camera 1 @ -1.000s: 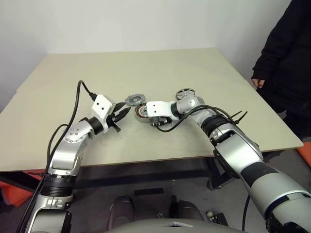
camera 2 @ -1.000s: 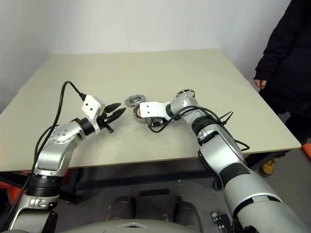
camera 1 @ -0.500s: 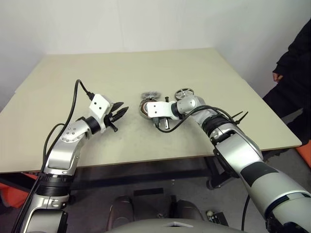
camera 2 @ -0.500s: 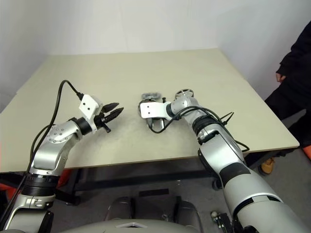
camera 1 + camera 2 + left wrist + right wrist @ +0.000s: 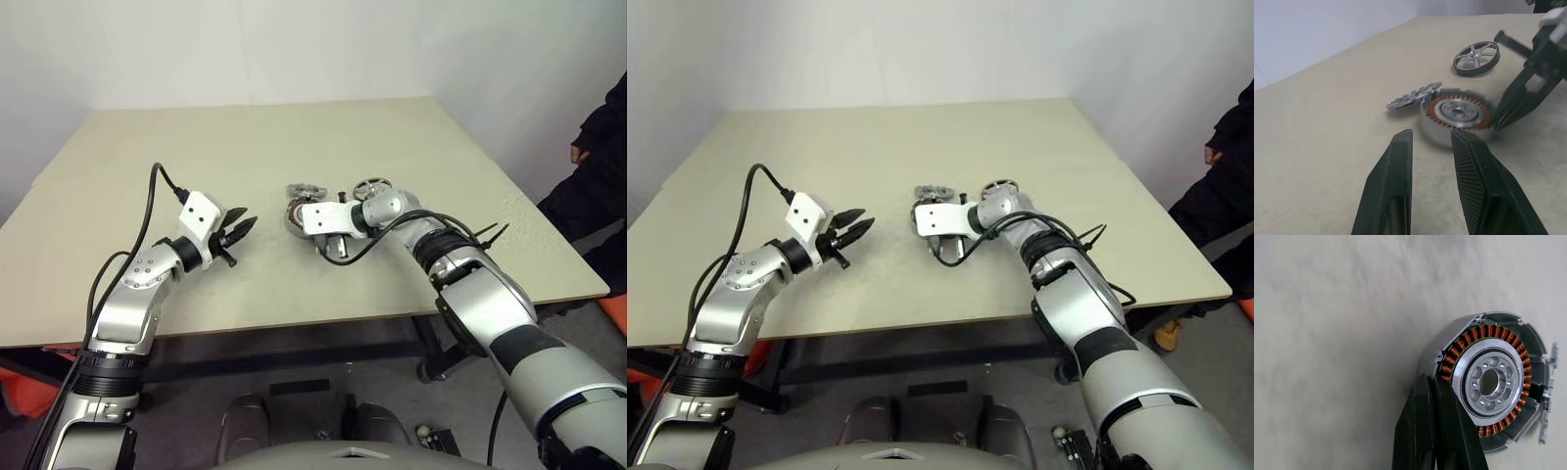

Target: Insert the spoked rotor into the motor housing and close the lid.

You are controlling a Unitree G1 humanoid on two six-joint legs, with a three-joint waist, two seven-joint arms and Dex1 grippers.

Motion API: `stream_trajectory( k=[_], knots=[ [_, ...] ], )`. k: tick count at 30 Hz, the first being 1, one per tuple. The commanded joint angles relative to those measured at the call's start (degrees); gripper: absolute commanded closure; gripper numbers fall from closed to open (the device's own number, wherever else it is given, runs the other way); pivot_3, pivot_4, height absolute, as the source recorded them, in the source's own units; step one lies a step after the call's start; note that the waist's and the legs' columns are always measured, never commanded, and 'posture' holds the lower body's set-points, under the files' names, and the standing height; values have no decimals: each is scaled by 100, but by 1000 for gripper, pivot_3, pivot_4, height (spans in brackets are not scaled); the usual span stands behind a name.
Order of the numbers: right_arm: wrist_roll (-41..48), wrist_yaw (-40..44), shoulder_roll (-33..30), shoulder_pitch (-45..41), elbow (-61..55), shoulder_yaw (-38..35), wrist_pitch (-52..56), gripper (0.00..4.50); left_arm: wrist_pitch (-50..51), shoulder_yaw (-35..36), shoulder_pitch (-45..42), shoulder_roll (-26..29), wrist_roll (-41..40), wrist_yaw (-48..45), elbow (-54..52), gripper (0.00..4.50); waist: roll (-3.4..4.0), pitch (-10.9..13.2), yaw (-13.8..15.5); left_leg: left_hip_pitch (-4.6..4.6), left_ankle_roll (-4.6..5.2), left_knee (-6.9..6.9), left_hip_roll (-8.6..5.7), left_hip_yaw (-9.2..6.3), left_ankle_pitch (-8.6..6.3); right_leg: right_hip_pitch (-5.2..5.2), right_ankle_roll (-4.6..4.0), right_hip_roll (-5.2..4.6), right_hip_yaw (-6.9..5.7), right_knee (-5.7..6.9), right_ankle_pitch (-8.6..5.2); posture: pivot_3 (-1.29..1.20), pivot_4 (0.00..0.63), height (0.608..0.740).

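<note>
Motor housing sits mid-worktop, open side up: silver cup, ring of copper windings, shiny hub with holes. Right claw pressed together, tips at the housing's near-right rim, pinching its wall and moving the housing. Lid, grey with a notched edge, leans tilted against the housing's far-left side. Spoked rotor lies flat just right of the pair, dark ring, silvery spokes. Left claw hangs well left of the housing, fingers partly spread, empty. Person's dark sleeve at far right edge.
</note>
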Motion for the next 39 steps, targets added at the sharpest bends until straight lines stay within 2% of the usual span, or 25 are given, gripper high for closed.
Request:
stream_trajectory(
  k=[1,8,14,27,30,39],
  knots=[
    [238,136,-261,-193,-539,-311,-140,4485,-161,64,-31,2,-10,58,-50,3199,0,0,-10,-4,0,0,0,0,0,-4,0,1,0,0,0,0,0,740],
    [602,845,-610,326,-1809,-478,47,4485,-240,44,-56,4,18,68,66,3199,-1,0,-23,-17,0,1,6,1,0,-18,-5,15,0,-2,-3,0,0,740],
    [846,1326,-923,1274,-3224,-466,609,4485,-309,99,-46,69,10,60,136,3199,-2,0,17,-16,0,5,5,1,0,-13,-5,14,0,-1,-3,0,0,740],
    [752,1322,-1083,1926,-3959,-395,1281,4485,-353,80,-49,137,39,58,188,3199,-3,0,28,1,0,9,4,0,0,-1,-3,14,3,2,-2,0,0,740],
    [737,1193,-1031,1889,-3918,-421,1315,3896,-365,80,-75,144,36,56,216,3199,-3,0,31,2,0,9,4,0,0,1,-3,13,3,2,-2,0,0,740],
    [1473,1125,-988,1945,-4577,-923,1910,805,-291,55,-57,44,-107,-4,148,3199,-3,0,28,13,0,9,5,0,0,8,-3,14,3,3,-2,0,0,740]
  ],
)
